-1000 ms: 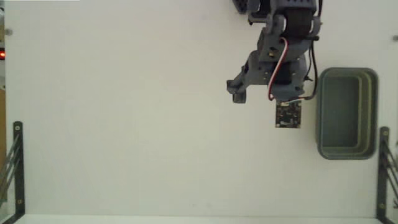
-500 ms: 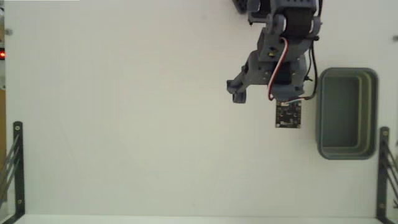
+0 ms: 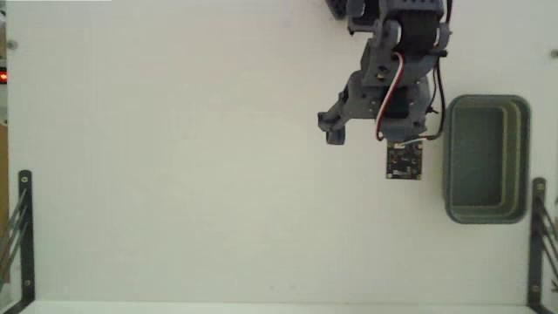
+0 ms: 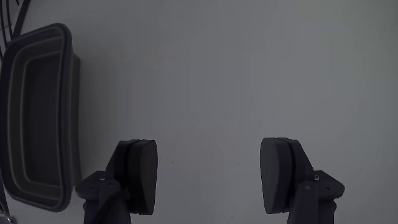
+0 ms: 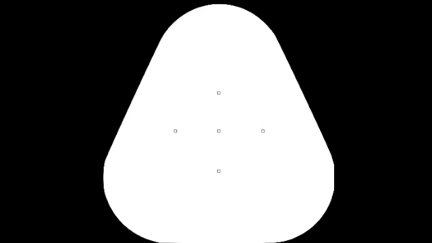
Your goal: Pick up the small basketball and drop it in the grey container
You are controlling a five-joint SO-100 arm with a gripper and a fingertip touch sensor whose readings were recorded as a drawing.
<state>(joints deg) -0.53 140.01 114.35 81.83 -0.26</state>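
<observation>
A broad, plain white worktop (image 3: 174,174) fills the fixed view from above, bare over most of its width, with thin black metal brackets (image 3: 24,235) at its lower left and right edges. At the top right the dark grey, jointed plastic robot arm (image 3: 397,78), trailed by red and white wires, hangs over the surface with a small circuit board at its lower end. Just to its right in that view sits the rectangular grey-green plastic bin with rounded corners and a thick rim (image 3: 523,157); its deep hollow looks empty as far as the camera sees in. In the wrist view the same bin (image 4: 69,124) lies at the left edge, apart from the arm's two-fingered hand (image 4: 208,180). The hand's two dark pads stand wide apart, with only bare worktop showing between them, and it holds nothing.

The small orange basketball named in the task appears in neither view; where it lies cannot be told from these pictures, and it may be off camera or hidden under the arm. On this evidence the job looks to be at its beginning: no ball is in the hand and none shows in the bin. Finding the ball, closing on it, carrying it across and dropping it into the bin all appear to remain.
</observation>
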